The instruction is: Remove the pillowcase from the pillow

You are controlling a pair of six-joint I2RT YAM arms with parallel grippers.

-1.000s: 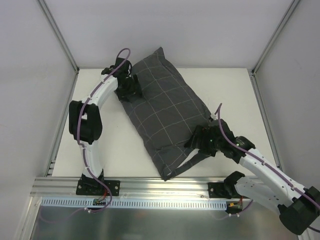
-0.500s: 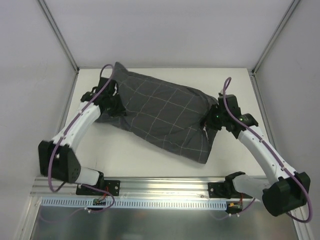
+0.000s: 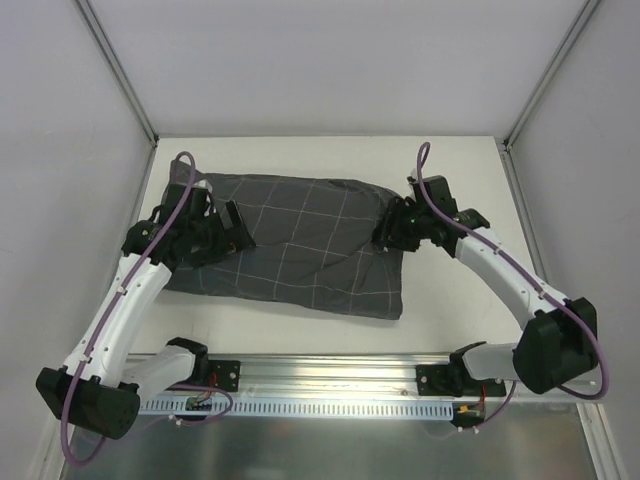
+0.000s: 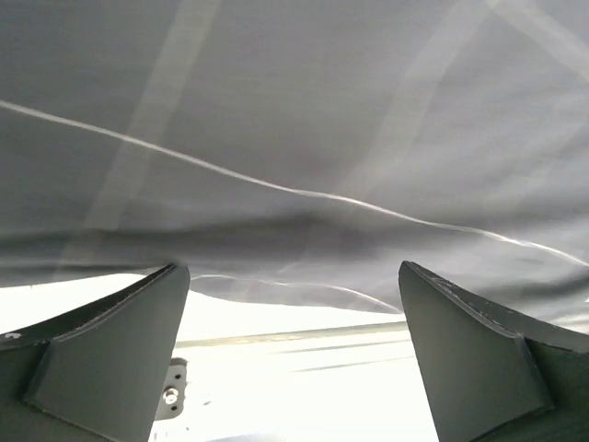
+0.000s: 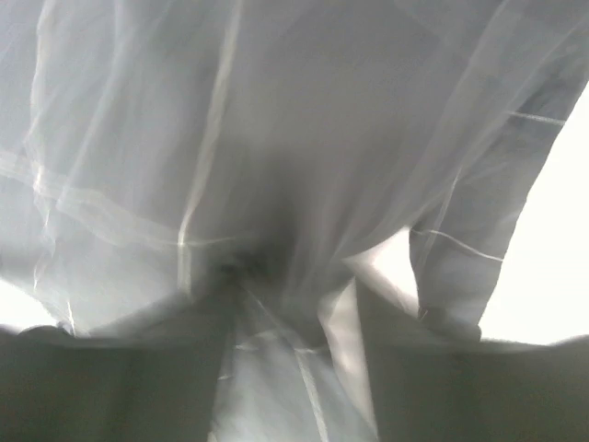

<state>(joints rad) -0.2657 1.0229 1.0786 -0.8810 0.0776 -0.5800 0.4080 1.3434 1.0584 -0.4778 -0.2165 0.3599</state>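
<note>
The dark grey pillowcase (image 3: 300, 250) with its thin light grid lies lengthwise across the white table. The pillow is hidden inside it. At the cover's left end my left gripper (image 3: 236, 232) stands open. In the left wrist view its two fingers (image 4: 101, 354) are wide apart, with only bright table between them and the pillowcase (image 4: 294, 120) just beyond. My right gripper (image 3: 389, 231) is at the cover's right end. There it is opening around a gathered fold of the pillowcase (image 5: 276, 166), which bunches between the blurred right gripper (image 5: 294, 318) fingers.
An aluminium rail (image 3: 320, 366) runs along the near edge, with both arm bases bolted to it. White walls and metal frame posts (image 3: 118, 68) enclose the table (image 3: 450, 165) on the left, back and right.
The covered pillow has swung from a diagonal to lying across the table. My left gripper let go and opened at the left end; my right gripper moved to the right end and is letting go of the fabric.
</note>
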